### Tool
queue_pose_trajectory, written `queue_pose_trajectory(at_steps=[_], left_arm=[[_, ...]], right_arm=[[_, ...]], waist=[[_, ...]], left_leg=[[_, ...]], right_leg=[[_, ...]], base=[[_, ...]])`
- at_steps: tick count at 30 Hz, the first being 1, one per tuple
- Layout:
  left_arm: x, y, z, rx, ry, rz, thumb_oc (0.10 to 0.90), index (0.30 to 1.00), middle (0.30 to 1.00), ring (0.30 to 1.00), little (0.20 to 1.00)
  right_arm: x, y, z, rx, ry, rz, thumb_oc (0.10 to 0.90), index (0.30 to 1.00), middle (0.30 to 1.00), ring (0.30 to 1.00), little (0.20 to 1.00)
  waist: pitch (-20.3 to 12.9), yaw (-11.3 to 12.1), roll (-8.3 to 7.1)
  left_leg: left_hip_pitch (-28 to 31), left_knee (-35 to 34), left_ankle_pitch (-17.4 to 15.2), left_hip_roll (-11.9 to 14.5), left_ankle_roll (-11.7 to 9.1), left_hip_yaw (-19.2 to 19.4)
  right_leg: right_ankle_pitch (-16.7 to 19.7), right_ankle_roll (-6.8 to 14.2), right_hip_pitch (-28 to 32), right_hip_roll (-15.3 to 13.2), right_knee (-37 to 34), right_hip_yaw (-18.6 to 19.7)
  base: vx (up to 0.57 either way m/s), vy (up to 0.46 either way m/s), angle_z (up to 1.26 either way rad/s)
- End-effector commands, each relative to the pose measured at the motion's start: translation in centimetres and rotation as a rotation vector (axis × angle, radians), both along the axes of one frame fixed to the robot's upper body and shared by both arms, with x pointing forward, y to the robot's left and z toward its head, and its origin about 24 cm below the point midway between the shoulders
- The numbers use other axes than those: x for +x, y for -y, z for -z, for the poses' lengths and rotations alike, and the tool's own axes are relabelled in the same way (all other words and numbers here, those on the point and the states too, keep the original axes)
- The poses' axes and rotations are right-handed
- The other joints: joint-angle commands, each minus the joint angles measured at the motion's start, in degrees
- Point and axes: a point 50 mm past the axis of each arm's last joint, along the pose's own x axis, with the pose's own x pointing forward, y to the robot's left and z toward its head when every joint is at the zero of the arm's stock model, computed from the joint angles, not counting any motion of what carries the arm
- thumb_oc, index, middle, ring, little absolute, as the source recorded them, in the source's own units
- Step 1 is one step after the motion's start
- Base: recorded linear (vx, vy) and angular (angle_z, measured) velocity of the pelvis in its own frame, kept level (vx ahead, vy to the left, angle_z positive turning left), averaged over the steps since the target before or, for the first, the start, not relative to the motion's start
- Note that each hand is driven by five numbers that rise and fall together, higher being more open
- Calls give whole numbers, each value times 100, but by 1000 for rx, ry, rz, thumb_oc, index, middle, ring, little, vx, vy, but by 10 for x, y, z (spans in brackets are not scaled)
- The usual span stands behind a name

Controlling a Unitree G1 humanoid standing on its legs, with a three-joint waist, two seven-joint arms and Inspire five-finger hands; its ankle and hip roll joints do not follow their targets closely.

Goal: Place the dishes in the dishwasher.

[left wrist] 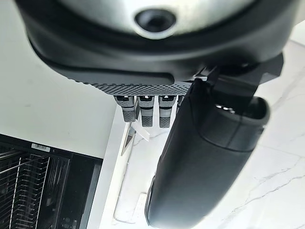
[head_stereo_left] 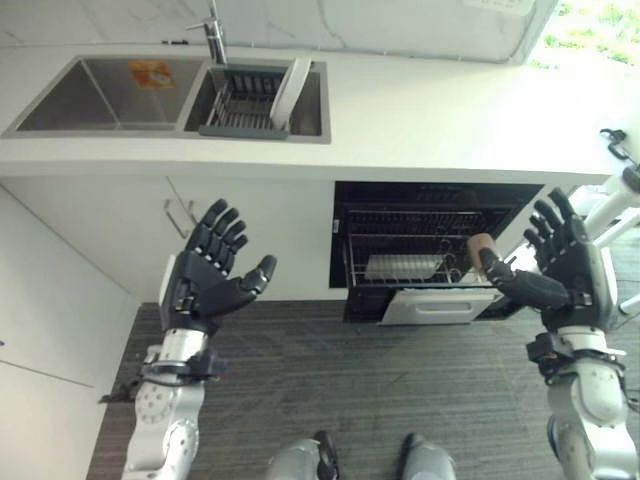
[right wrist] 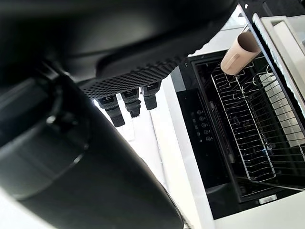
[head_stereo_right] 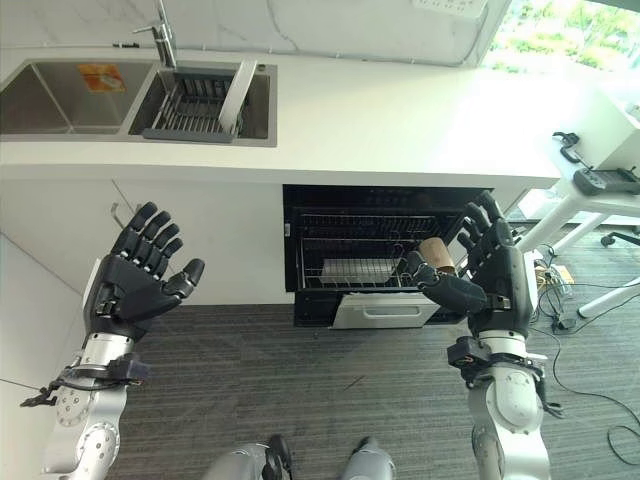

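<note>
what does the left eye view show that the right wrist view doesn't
The left eye view alone takes in the sink with a dish rack and a white plate in its right basin, the faucet, and the left hand raised open. The right wrist view alone gives a close look along the right hand, fingers straight, and the dishwasher's control strip. Both show the open dishwasher, its wire rack and a tan cup in it.
</note>
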Motion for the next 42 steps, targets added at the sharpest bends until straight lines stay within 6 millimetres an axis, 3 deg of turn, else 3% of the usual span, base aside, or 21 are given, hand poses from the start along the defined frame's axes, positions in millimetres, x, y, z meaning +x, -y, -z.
queue_pose_trajectory(at_steps=[1, 7, 15, 19, 21, 22, 24, 25, 28, 29, 30, 31, 32, 36, 40, 41, 42], left_arm=[[-12, 6, -53, 104, 271, 79, 800, 900, 900, 900, 900], [-14, 6, -49, 98, 278, 85, 800, 900, 900, 900, 900], [-13, 15, -51, 32, 291, 141, 800, 900, 900, 900, 900], [-14, 15, -54, 29, 313, 149, 800, 900, 900, 900, 900], [-15, 15, -54, 17, 320, 166, 800, 900, 900, 900, 900], [-17, 16, -57, 36, 349, 197, 800, 900, 900, 900, 900], [-18, 19, -61, 40, 372, 211, 800, 900, 900, 900, 900], [-17, 20, -62, 35, 377, 220, 800, 900, 900, 900, 900], [-17, 18, -61, 4, 376, 223, 800, 900, 900, 900, 900], [-18, 17, -61, 2, 376, 215, 800, 900, 900, 900, 900], [-20, 16, -59, 0, 374, 197, 800, 900, 900, 900, 900], [-24, 13, -55, -16, 365, 173, 800, 900, 900, 900, 900], [-25, 11, -52, -23, 364, 171, 800, 900, 900, 900, 900], [-30, 8, -53, 15, 395, 145, 800, 900, 900, 900, 900], [-26, 10, -76, 58, 498, 150, 800, 900, 900, 900, 900], [-24, 13, -81, 63, 517, 160, 800, 900, 900, 900, 900], [-22, 18, -88, 87, 543, 171, 800, 900, 900, 900, 900]], right_arm=[[-2, 12, -59, -122, 301, 40, 800, 900, 900, 900, 900], [-2, 19, -59, -119, 296, 25, 800, 900, 900, 900, 900], [8, 2, -57, -138, 291, -12, 800, 900, 900, 900, 900], [8, 0, -57, -167, 279, -27, 800, 900, 900, 900, 900], [8, 0, -57, -194, 271, -14, 800, 900, 900, 900, 900], [6, 5, -59, -189, 274, -4, 800, 900, 900, 900, 900], [5, 7, -61, -201, 282, 4, 800, 900, 900, 900, 900], [6, 7, -63, -213, 283, 13, 800, 900, 900, 900, 900], [10, 6, -66, -223, 286, 15, 800, 900, 900, 900, 900], [12, 5, -67, -228, 284, 8, 800, 900, 900, 900, 900], [12, 4, -67, -234, 278, -6, 800, 900, 900, 900, 900], [12, 7, -66, -239, 263, -12, 800, 900, 900, 900, 900], [12, 8, -67, -240, 261, -9, 800, 900, 900, 900, 900], [10, 7, -70, -239, 273, -5, 800, 900, 900, 900, 900], [7, 7, -72, -182, 285, -1, 800, 900, 900, 900, 900], [8, 6, -70, -174, 284, 8, 800, 900, 900, 900, 900], [8, 3, -68, -155, 299, 18, 800, 900, 900, 900, 900]], waist=[[-488, -98, -247], [-648, -49, -264], [-742, -66, -161], [-698, -79, -186], [-659, -51, -278], [-553, -3, -479], [-437, 7, -530], [-389, -9, -541], [-369, -6, -428], [-352, 11, -300], [-350, 60, -138], [-386, 147, -3], [-402, 159, 29], [-500, 135, 53], [-617, 64, 67], [-636, 62, 49], [-660, 42, 17]], left_leg=[[34, 337, -664, 225, -920, -493], [33, 337, -648, 10, -913, -577], [216, 337, -721, -16, -888, -586], [372, 337, -718, -42, -895, -554], [483, 337, -656, -91, -948, -445], [494, 567, -14, -126, -1173, -151], [99, 1232, 235, 102, -1338, -22], [-76, 1267, 286, 366, -1365, 150], [-86, 337, 380, 650, -1336, 391], [-315, 337, 327, 866, -1379, 296], [-702, 337, 449, 1119, -1530, -42], [-1074, 337, 718, 1267, -1720, -621], [-1086, 337, 732, 1278, -1736, -668], [-920, 337, 339, 1301, -1647, -484], [-662, 337, -1, 943, -1412, -482], [-605, 337, -75, 827, -1321, -498], [-495, 337, -185, 630, -1126, -570]], right_leg=[[-213, -145, 140, 204, -514, -5], [-453, -253, 25, 276, -514, 90], [-532, -325, 118, 356, -514, 201], [-581, -406, 184, 379, -514, 206], [-623, -484, 242, 308, -514, 212], [-619, -588, 319, 105, -514, 167], [-601, -653, 361, 31, -514, 62], [-599, -636, 389, 1, -514, -3], [-660, -510, 407, -28, -514, -34], [-715, -469, 428, 40, -514, -37], [-817, -434, 476, 155, -514, 52], [-957, -445, 595, 264, -514, 235], [-1011, -448, 661, 253, -514, 254], [-1023, -329, 754, 26, -514, 178], [-982, -124, 946, -157, -514, 245], [-857, -46, 988, -220, -514, 227], [-372, 111, 1056, -316, -514, 152]], base=[[44, 44, 130], [76, -35, 6], [102, -78, 3], [93, -107, 5], [87, -143, 3], [51, -163, -1], [18, -113, 21], [49, -9, 34], [128, 154, 40], [223, 355, 19], [382, 498, -6], [440, 488, -47], [399, 401, -80], [236, 271, -58], [259, 339, -18], [280, 365, 7], [274, 357, 20]])
